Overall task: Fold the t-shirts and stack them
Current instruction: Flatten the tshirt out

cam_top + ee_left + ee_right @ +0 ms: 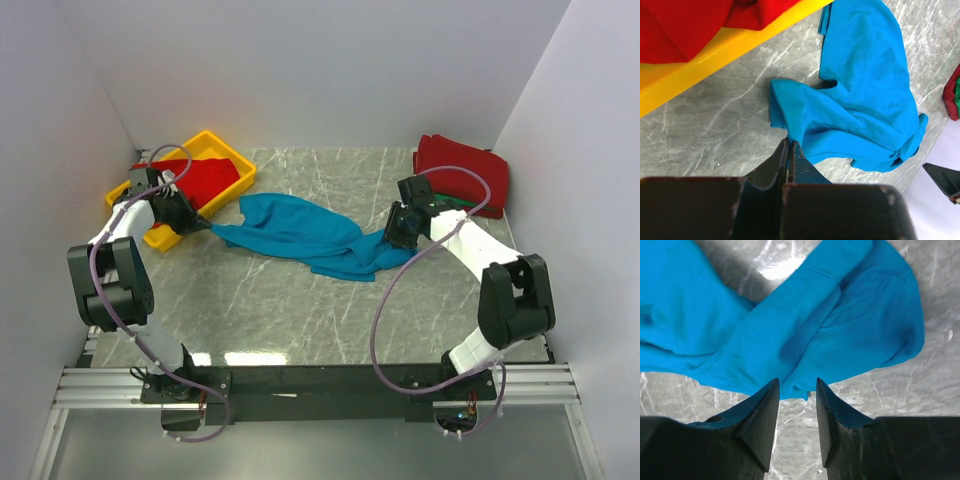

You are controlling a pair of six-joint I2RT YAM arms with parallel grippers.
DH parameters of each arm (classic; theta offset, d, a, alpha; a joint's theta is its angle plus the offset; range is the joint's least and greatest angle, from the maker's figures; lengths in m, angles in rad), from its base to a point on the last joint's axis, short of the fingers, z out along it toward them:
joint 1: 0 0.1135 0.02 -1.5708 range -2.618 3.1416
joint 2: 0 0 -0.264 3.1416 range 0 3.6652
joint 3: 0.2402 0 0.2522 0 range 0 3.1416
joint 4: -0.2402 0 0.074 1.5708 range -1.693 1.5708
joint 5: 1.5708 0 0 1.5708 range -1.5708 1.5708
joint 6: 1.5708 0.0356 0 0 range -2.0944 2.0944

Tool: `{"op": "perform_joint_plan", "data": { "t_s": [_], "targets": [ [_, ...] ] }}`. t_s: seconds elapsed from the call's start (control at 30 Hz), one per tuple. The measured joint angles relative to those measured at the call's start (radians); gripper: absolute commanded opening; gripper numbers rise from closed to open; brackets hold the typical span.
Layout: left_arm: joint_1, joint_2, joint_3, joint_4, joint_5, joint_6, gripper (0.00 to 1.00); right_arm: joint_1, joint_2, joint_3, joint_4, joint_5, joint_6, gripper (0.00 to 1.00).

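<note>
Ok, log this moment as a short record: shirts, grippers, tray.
teal t-shirt: crumpled and unfolded, mid-table
left gripper: shut on the teal t-shirt's edge
right gripper: open, jaws apart at the shirt's other end
loose red t-shirt: heaped in the yellow tray, far left
folded red t-shirt: far right corner
folding of the teal one: not yet done
</note>
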Motion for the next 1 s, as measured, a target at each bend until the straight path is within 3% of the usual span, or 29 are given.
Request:
{"op": "perform_joint_plan", "data": {
  "t_s": [0.4, 1.0],
  "targets": [
    [-0.005, 0.001, 0.000, -0.013, -0.009, 0.008, 0.00, -0.002, 0.225, 0.091, 0.022, 0.051, 0.014, 0.36],
    [-0.005, 0.057, 0.033, -0.040, -0.016, 0.011, 0.00, -0.068, 0.306, 0.129, 0.037, 0.061, -0.013, 0.38]
  ]
}}
